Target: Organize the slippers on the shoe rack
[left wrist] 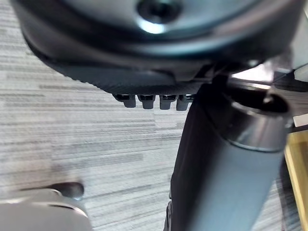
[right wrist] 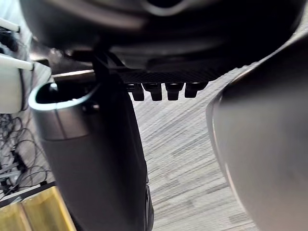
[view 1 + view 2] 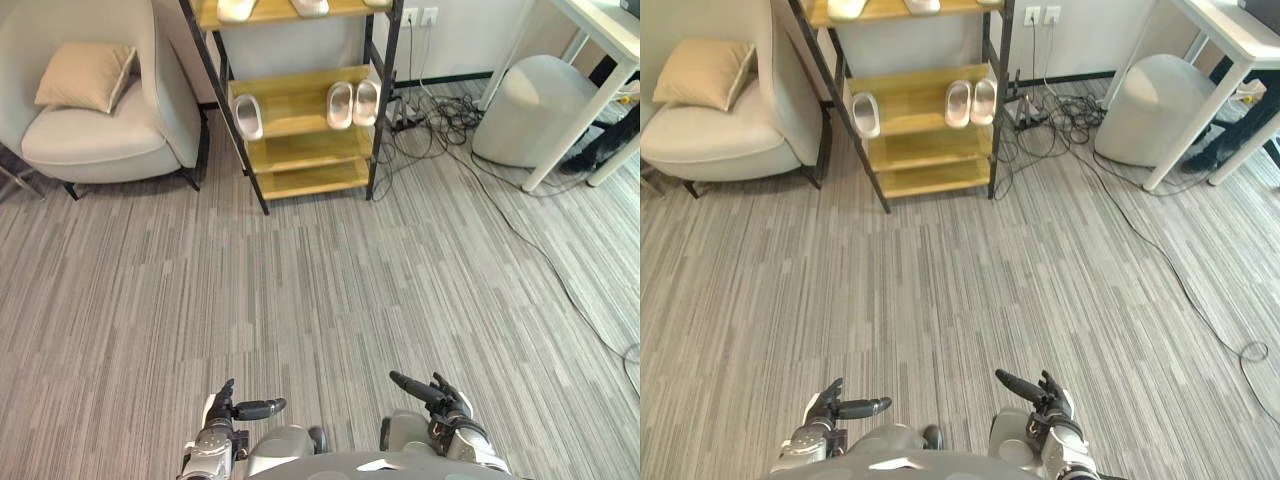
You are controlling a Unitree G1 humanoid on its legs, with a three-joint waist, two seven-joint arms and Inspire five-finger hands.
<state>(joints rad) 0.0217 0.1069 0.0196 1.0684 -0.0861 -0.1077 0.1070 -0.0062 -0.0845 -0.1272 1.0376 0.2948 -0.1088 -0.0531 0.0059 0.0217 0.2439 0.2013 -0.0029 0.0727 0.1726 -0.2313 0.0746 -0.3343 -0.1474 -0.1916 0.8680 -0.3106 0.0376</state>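
Note:
The wooden shoe rack point(image 3: 312, 178) with a black frame stands far ahead against the wall. On its middle shelf a single pale slipper point(image 3: 247, 115) lies at the left and a pair of pale slippers point(image 3: 352, 103) at the right. More pale slippers point(image 3: 236, 8) rest on the top shelf. My left hand point(image 3: 222, 415) and right hand point(image 3: 445, 402) hang low at the near edge, far from the rack. Both are open with thumbs pointing inward, and they hold nothing.
A beige armchair point(image 3: 95, 120) with a cushion point(image 3: 85, 75) sits left of the rack. Right of it are tangled cables point(image 3: 440, 120), a grey pouf point(image 3: 535, 110), a white table point(image 3: 600, 40) and a person's leg point(image 3: 610, 140). Striped grey carpet point(image 3: 320, 290) lies between me and the rack.

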